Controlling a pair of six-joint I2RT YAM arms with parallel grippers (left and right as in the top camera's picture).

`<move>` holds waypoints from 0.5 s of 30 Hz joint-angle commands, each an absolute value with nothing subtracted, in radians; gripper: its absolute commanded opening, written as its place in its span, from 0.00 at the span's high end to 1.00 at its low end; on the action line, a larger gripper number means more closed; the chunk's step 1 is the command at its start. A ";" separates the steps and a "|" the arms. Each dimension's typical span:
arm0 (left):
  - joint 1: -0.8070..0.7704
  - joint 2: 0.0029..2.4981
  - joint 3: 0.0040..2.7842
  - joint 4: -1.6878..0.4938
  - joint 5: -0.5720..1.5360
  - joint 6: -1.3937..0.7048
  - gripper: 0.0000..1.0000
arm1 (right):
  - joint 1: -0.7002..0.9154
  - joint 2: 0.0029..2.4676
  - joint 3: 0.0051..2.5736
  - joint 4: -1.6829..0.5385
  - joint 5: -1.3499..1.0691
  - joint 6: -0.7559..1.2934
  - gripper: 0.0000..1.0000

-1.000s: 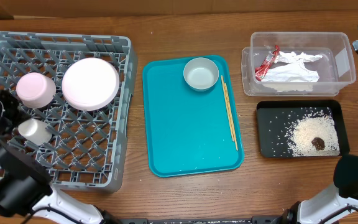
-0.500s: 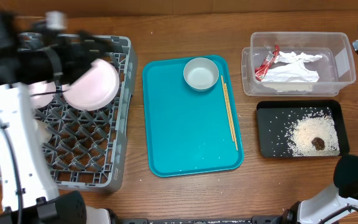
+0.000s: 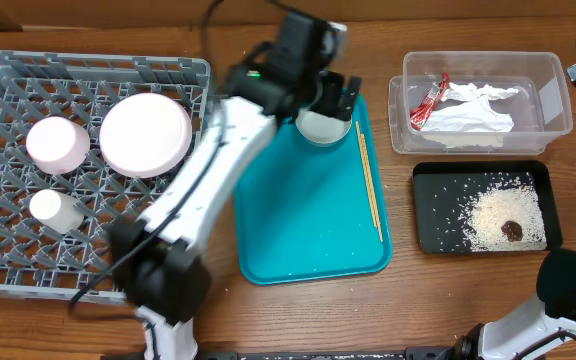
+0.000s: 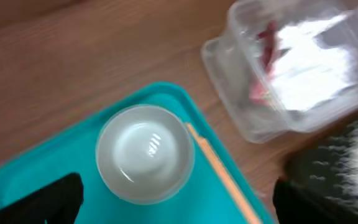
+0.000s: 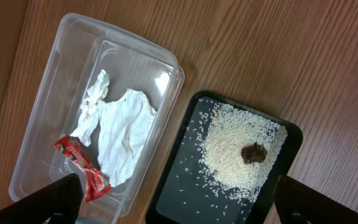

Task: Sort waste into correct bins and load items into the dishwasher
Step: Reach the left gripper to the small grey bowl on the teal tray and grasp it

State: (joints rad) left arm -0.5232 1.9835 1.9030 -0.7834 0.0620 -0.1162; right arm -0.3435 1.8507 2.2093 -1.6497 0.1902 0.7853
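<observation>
Left gripper (image 4: 179,196) spread wide, empty, over small white bowl (image 4: 145,154). Bowl sits in a corner of the teal tray (image 4: 73,149), chopsticks (image 4: 219,171) just beside. Judged rigid, glazed, slippery, breakable: pinch the rim wall, one finger inside. Right gripper (image 5: 185,202) agape, empty.

Worktop (image 3: 418,300): brown wood grain.
Teal tray (image 3: 298,220): rectangular, rounded corners, flat at mid-worktop.
Chopsticks (image 3: 369,185): thin wooden pair, side by side along tray's right edge.
</observation>
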 commanded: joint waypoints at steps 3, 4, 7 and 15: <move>-0.579 2.204 1.905 -0.741 -0.106 0.112 0.05 | -0.342 1.843 2.230 -1.646 0.197 0.784 0.00; -0.582 2.228 1.905 -0.746 -0.103 0.112 0.07 | -0.342 1.843 2.230 -1.646 0.198 0.785 0.00; -0.584 2.270 1.905 -0.773 -0.097 0.112 0.20 | -0.342 1.843 2.230 -1.646 0.198 0.785 0.00; -0.584 2.273 1.903 -0.894 0.102 0.113 0.30 | -0.342 1.843 2.230 -1.646 0.198 0.785 0.00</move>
State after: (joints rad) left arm -0.5827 2.2757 1.9026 -0.8536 -0.0204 0.0898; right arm -0.3435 1.8507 2.2093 -1.6493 0.1902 0.7849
